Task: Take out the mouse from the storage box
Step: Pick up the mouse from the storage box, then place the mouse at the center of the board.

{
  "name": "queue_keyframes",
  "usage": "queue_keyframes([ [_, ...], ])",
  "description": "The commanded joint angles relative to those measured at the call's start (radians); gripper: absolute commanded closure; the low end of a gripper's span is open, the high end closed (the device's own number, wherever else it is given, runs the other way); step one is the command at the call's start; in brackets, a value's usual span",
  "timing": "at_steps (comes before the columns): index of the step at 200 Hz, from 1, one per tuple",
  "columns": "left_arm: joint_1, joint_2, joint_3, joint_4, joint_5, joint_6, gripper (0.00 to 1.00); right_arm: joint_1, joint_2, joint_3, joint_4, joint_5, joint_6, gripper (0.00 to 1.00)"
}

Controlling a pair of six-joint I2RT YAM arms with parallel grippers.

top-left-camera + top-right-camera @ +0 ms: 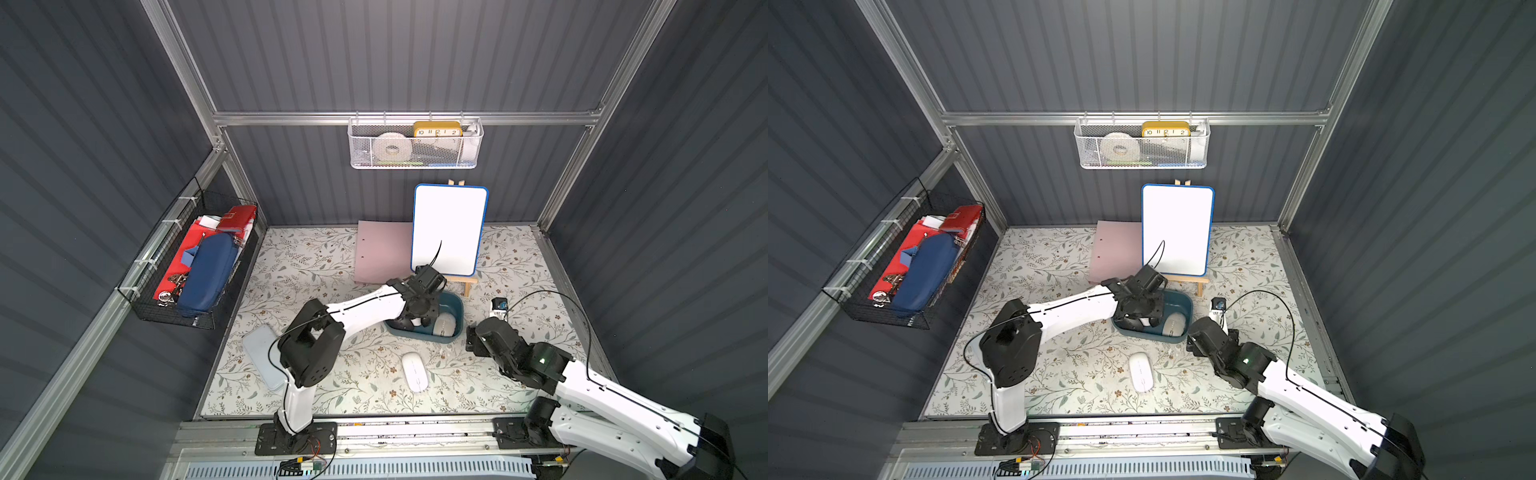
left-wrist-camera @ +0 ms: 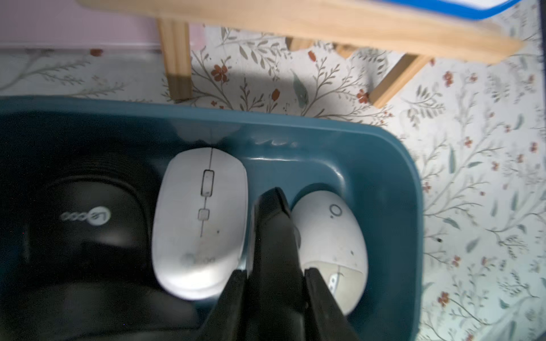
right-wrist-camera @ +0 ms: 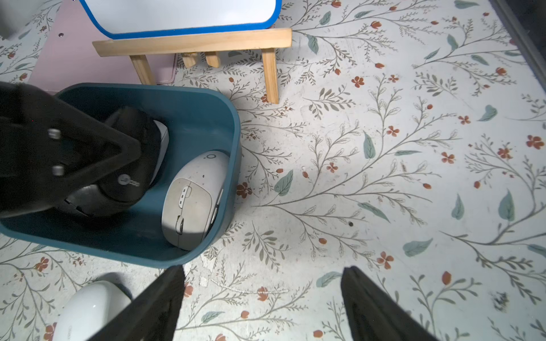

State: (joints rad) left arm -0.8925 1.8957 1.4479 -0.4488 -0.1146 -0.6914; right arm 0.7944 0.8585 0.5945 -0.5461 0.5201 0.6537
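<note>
**Storage box** (image 2: 393, 165): stands on the flowered table (image 1: 311, 266), just in front of the easel (image 2: 295, 23). We count more than three mice inside.

**Grey-white mouse** (image 2: 201, 224): in the box, just beside the left gripper (image 2: 274, 203). Its long axis runs along the fingers, with the wheel end toward the easel-side wall.

**Cream mouse** (image 2: 334, 245): just beside the fingers on their other side, roughly parallel, with the buttons toward the robot.

**Black mouse** (image 2: 85, 218): beyond the grey-white one.

**Left gripper:** clenched, tips down between the two pale mice. We see another black mouse between its jaws.

**Right gripper** (image 3: 263, 274): spread wide and empty, over the table near the box.

**White mouse** (image 1: 414, 371): on the table, outside the box.
</note>
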Motion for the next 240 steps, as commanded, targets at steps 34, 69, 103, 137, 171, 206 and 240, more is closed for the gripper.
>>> queue_keyframes([
  [34,-0.003,-0.315,-0.219,0.044,0.037,-0.065,0.73,-0.005,0.008,-0.005,0.009,-0.007,-0.001,0.13],
  [69,-0.004,-0.527,-0.411,0.044,0.057,-0.128,0.73,-0.007,0.029,-0.005,0.035,-0.018,-0.005,0.13],
  [103,-0.002,-0.722,-0.587,0.053,0.084,-0.229,0.7,-0.008,0.085,0.009,0.065,-0.045,-0.004,0.13],
  [137,0.003,-0.755,-0.689,0.061,0.124,-0.282,0.7,-0.009,0.134,0.043,0.057,-0.07,-0.01,0.13],
  [171,0.043,-0.762,-0.799,0.172,0.208,-0.335,0.7,-0.007,0.134,0.059,0.036,-0.086,-0.007,0.13],
  [206,0.089,-0.783,-0.895,0.228,0.244,-0.359,0.69,-0.008,0.108,0.048,0.035,-0.088,0.003,0.13],
  [240,0.151,-0.759,-0.976,0.343,0.32,-0.362,0.7,-0.009,0.113,0.043,0.052,-0.09,-0.003,0.13],
])
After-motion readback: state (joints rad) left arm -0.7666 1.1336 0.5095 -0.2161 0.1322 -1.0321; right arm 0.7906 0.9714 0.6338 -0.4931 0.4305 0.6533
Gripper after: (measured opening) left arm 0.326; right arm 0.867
